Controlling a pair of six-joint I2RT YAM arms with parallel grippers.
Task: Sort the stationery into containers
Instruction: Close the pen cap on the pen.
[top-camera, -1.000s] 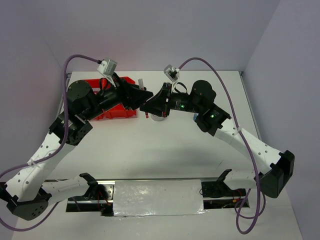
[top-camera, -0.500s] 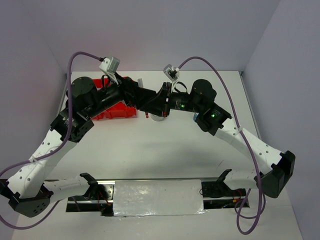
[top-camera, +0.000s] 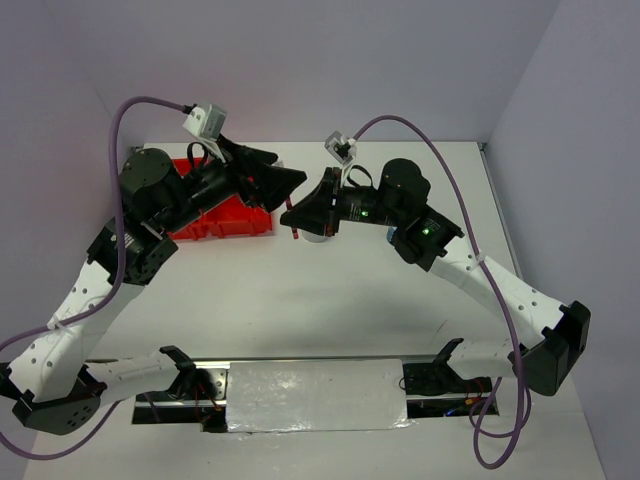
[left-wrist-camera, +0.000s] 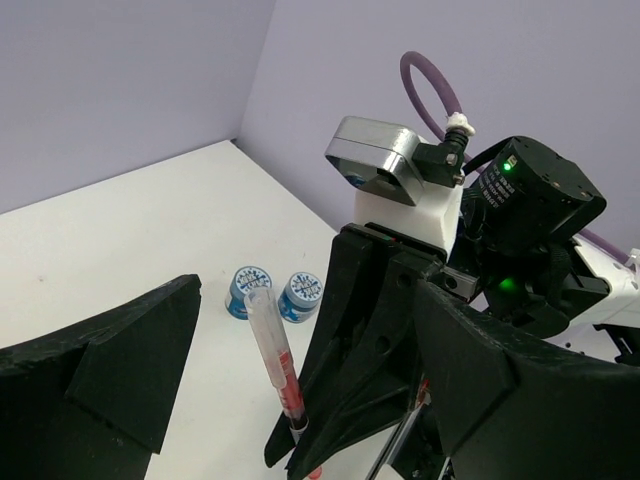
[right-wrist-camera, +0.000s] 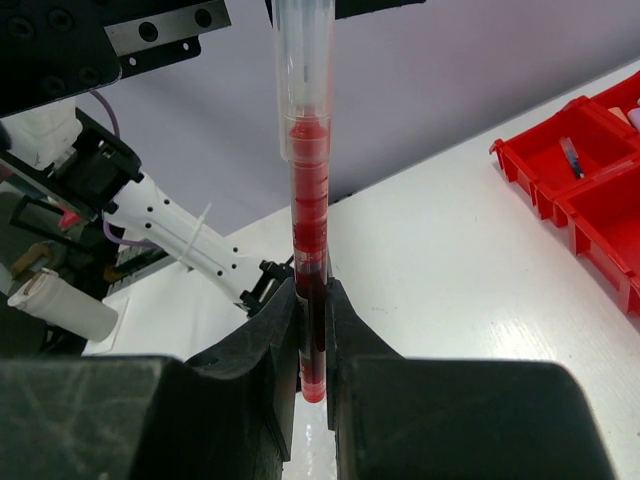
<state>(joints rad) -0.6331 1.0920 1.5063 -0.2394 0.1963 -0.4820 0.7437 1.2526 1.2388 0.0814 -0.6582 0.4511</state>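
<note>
Red pen (right-wrist-camera: 308, 230) is standing upright over the table near the red bin (right-wrist-camera: 585, 200), not in it. My right gripper (right-wrist-camera: 312, 310) is pinching its lower end (clear end up), probably leaving the barrel free for 1 compartment. Left gripper (top-camera: 290, 180) is hanging wide open alongside, gripping nothing.

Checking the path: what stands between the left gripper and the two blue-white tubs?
The red pen, held by the right gripper, as the left wrist view shows.
</note>
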